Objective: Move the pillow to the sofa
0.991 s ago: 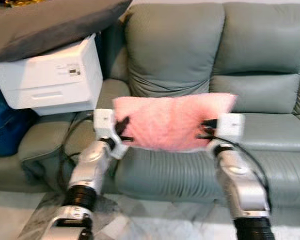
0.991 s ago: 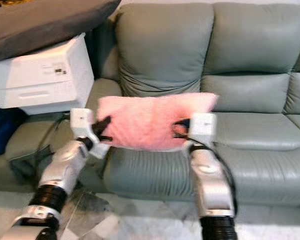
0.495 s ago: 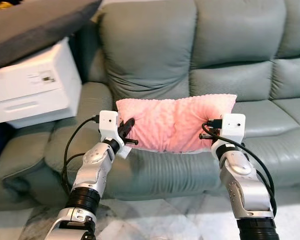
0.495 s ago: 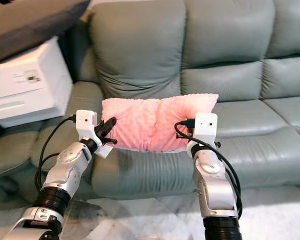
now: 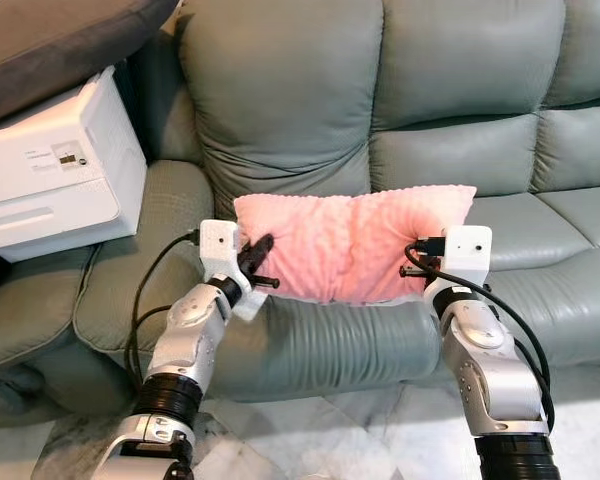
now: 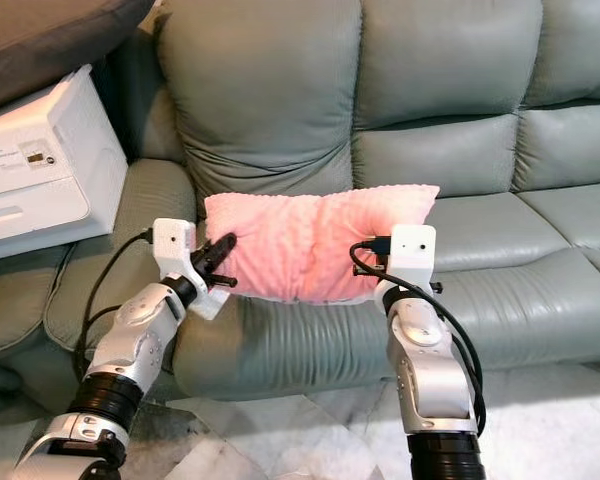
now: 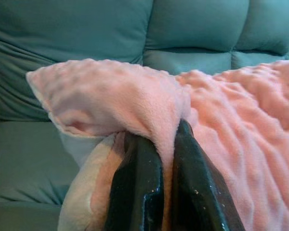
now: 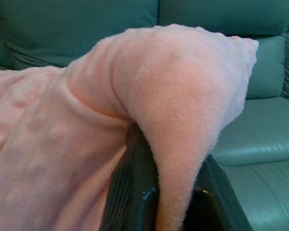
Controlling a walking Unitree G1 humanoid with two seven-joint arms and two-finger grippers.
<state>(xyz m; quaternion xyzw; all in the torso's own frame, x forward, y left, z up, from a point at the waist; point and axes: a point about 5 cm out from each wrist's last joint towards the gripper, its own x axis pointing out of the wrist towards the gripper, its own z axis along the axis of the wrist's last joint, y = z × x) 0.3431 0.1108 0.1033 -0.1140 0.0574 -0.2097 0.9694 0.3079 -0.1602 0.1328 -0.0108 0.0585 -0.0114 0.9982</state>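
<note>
Pink fuzzy pillow (image 5: 352, 245) is held in front of the grey-green sofa (image 5: 310, 110), not yet over the seat. Left hand (image 5: 255, 268) is clamped on its left edge, right hand (image 5: 416, 258) on its right edge. Plush fabric could slip if pinched thinly; uneven release would tip it off the seat edge. White printer (image 5: 50, 170) sits on the armrest.

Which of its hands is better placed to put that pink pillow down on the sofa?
Neither alone. The left hand pinches one end of the pink pillow and the right hand the other, holding it level in front of the sofa seat, so probably both lower together.
</note>
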